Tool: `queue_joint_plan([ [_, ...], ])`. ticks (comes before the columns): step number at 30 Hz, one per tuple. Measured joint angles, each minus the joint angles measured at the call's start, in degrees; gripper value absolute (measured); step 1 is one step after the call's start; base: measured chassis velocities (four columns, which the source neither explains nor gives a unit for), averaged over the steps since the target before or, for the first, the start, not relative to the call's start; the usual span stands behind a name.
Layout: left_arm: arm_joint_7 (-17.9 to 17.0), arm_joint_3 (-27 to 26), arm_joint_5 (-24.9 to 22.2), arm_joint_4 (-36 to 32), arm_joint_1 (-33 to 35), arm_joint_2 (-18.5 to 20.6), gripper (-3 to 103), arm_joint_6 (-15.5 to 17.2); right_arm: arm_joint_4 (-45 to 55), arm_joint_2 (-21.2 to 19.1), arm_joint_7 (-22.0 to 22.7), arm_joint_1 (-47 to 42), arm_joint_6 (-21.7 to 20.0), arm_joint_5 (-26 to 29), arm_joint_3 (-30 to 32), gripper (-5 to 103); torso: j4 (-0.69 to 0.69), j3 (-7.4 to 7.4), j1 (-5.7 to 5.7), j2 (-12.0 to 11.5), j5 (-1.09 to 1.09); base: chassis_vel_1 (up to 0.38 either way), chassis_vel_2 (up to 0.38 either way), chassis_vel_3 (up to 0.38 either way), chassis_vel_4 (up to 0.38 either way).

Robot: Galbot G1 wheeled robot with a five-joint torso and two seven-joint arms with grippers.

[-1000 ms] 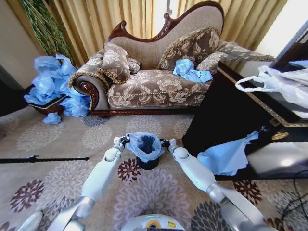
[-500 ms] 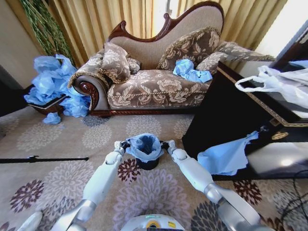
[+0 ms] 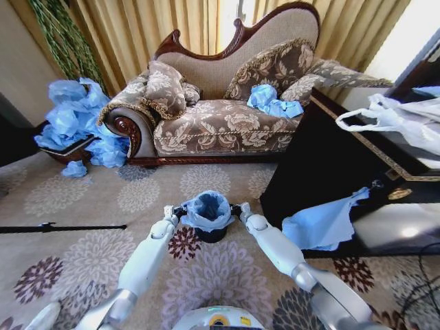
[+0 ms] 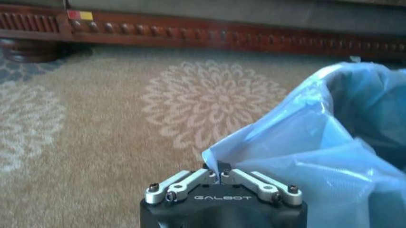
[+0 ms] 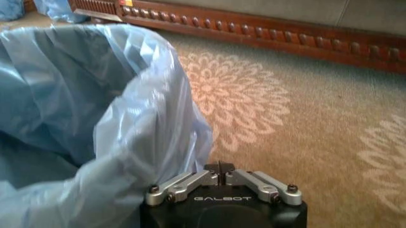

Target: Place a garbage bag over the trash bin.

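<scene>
From the head view I see the trash bin (image 3: 210,234) standing on the flowered carpet (image 3: 82,206), in front of the sofa (image 3: 220,103). The garbage bag (image 3: 206,210) sits open in the mouth of the bin, and its blue film folds over the rim. My left end effector (image 3: 177,211) is at the left edge of the bag and my right end effector (image 3: 237,208) is at the right edge, one on each side of the bin. More blue bags are piled by the sofa arm (image 3: 75,117) (one also lies on the seat). A dark cabinet (image 3: 330,158) stands off to the right.

In the left wrist view, the left end effector (image 4: 219,173) has its fingers pressed together on a corner of the garbage bag (image 4: 317,142). The film spreads away from it above the carpet.

In the right wrist view, the right end effector (image 5: 219,166) has its fingers together too. I think a fold of the garbage bag (image 5: 127,118) is pinched there, but the film hides the tips a little.
</scene>
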Motion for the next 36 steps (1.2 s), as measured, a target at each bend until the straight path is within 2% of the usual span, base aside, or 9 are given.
queue_joint_plan([
  [15, 1.19, -0.6, 0.23, -0.77, 3.5, 0.8, 0, 0.43, 0.68, -0.8, -0.39, -2.84, 1.22, -2.92, 0.08, 0, -0.01, 0.0, 0.0, 0.0, 0.0, 0.0, 0.0, 0.0, 0.0],
  [27, 1.51, -0.72, 2.41, 0.58, 4.95, 0.61, 0, -2.12, -1.44, 1.82, 2.14, -4.43, 4.42, -5.96, 1.13, 0, -0.01, 0.0, 0.0, 0.0, -0.01, 0.0, 0.0, 0.0, 0.0],
  [36, 1.96, -0.77, 3.45, 1.6, 5.56, 0.72, 0, -2.96, -1.31, 2.08, 2.8, -5.32, 4.62, -6.36, 1.33, 0, -0.01, 0.0, 0.0, 0.0, -0.01, 0.0, 0.0, 0.0, 0.0],
])
